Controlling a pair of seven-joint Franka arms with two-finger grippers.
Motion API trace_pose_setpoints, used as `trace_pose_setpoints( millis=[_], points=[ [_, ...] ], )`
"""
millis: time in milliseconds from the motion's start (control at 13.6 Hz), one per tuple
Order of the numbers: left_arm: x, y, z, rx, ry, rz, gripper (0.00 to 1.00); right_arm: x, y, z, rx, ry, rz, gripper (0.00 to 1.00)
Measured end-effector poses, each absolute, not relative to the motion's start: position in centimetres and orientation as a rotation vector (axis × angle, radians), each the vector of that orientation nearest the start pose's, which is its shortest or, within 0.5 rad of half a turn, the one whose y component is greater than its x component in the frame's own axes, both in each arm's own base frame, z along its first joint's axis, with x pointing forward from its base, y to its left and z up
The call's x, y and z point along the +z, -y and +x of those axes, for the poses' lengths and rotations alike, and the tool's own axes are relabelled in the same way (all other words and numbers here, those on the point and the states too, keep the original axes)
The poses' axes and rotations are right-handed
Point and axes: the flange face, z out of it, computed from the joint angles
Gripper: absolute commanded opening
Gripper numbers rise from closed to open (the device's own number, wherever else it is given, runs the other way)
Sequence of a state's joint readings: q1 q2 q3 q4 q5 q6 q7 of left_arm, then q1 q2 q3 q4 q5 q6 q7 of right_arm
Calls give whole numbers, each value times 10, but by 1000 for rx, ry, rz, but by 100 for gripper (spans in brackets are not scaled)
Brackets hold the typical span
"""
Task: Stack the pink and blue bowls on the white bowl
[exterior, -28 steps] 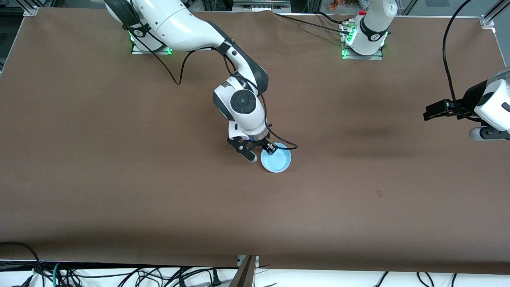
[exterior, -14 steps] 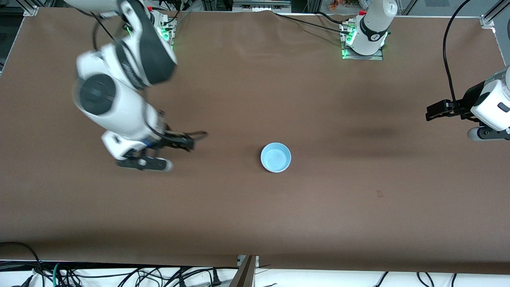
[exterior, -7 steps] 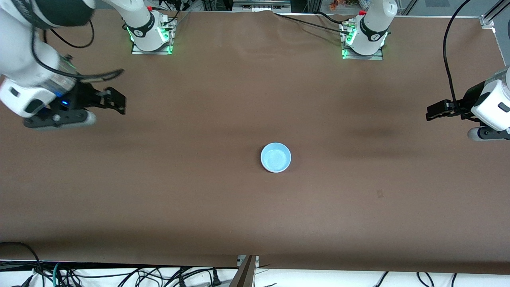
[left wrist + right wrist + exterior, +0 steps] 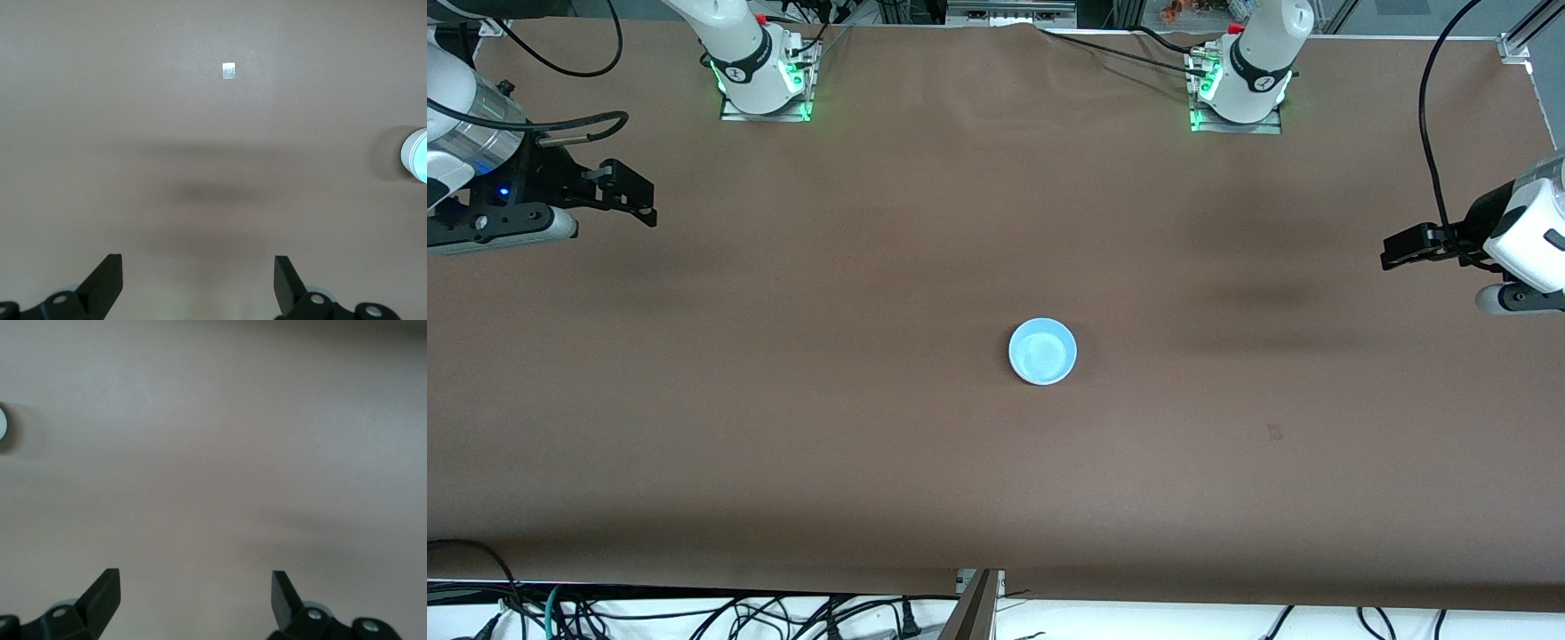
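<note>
Bowls show as a single stack near the middle of the desk [image 4: 783,427]: a light blue bowl [image 4: 1042,351] sits upright with its mouth open to the ceiling, and only its blue inside and pale rim can be seen from the front camera, so whether the pink and white bowls are nested beneath it cannot be told. The blue bowl stands free, touched by nothing, and well apart from both arms. The right claw [image 4: 633,197] hangs over the desk well away from the blue bowl, out at the right arm's end; in the right wrist view its two black fingers [image 4: 100,593] stand wide apart with nothing between them, and a sliver of the bowl shows at the picture's edge. The left claw [image 4: 1392,252] hangs over the left arm's end of the desk, also well away from the blue bowl; its fingers [image 4: 107,283] are likewise spread wide and grip nothing, with bare brown desk between them. In the left wrist view a small pale square mark [image 4: 229,70] lies on the desk, well apart from the bowl's rim.
</note>
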State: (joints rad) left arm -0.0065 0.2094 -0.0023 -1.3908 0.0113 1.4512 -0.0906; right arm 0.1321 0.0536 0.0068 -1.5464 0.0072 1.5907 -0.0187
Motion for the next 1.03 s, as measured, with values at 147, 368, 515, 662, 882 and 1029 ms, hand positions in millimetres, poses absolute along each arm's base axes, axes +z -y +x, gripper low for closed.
trace_pose_setpoints(
  millis=[147, 368, 515, 662, 882, 1029],
  points=[
    [577, 4, 604, 231, 127, -3112, 100, 608, -79, 568, 7, 243, -3127, 100],
    [577, 5, 604, 231, 126, -3112, 100, 610, -74, 569, -3, 231, -3130, 100],
    [577, 5, 604, 232, 126, -3112, 100, 623, -69, 569, -33, 221, -3141, 100],
    [575, 6, 605, 236, 124, -3112, 100, 625, -64, 569, -27, 208, -3143, 100],
    [574, 7, 605, 238, 120, -3112, 100, 616, -65, 571, 22, 142, -3148, 100],
    [574, 7, 606, 238, 121, -3112, 100, 613, -69, 567, 78, 63, -3153, 100]
  ],
)
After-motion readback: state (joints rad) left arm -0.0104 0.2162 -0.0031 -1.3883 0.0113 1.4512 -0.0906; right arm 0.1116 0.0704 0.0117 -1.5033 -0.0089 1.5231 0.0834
